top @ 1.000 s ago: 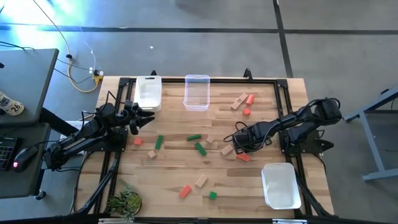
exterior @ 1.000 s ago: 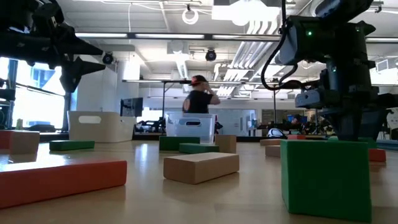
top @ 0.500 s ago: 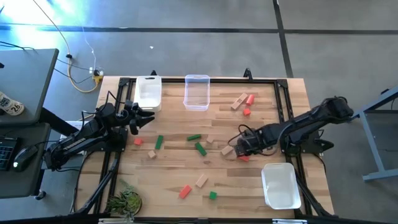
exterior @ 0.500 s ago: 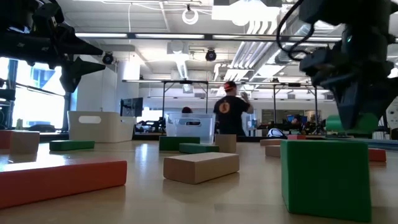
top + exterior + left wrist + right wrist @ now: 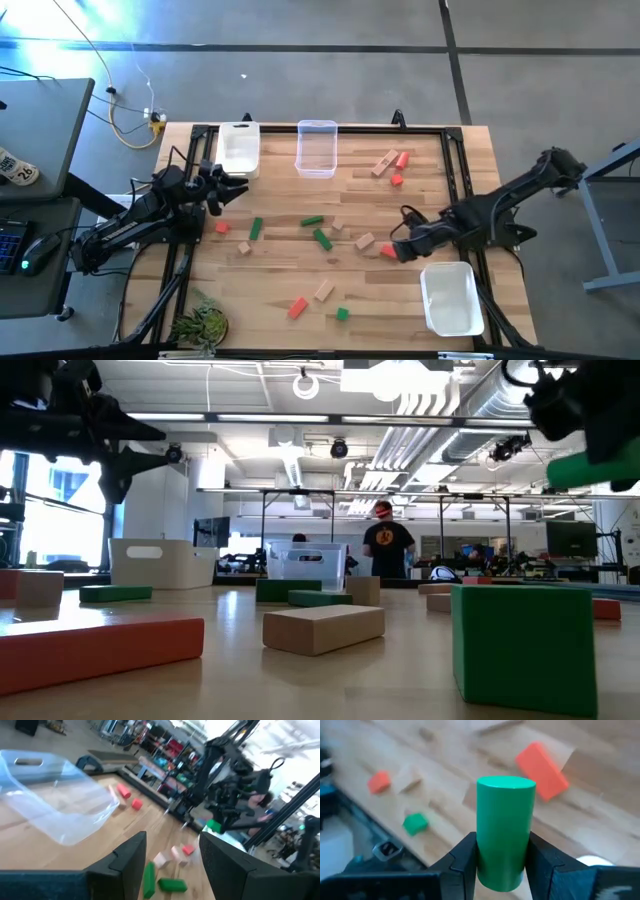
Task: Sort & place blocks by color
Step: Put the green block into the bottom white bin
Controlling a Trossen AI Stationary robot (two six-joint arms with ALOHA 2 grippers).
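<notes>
right end effector [image 5: 502, 865] clamps a green cylinder [image 5: 505, 830] above the worktop [image 5: 300, 270]; left end effector [image 5: 170, 855] hangs open near the white tub [image 5: 238, 148].

The high view looks straight down from well above, taking in the whole desk [image 5: 280, 290], both arms and the grey floor around it. The low view sits at desk-top height, close behind a green cube [image 5: 523, 647], and faces level across the wood into the room beyond. The left wrist view looks past its own dark fingers [image 5: 131, 865] across the desk, catching the clear tub [image 5: 55, 795] that the high view also shows. The right wrist view looks down from close by, past a green cylinder [image 5: 505, 832], onto the wood.
</notes>
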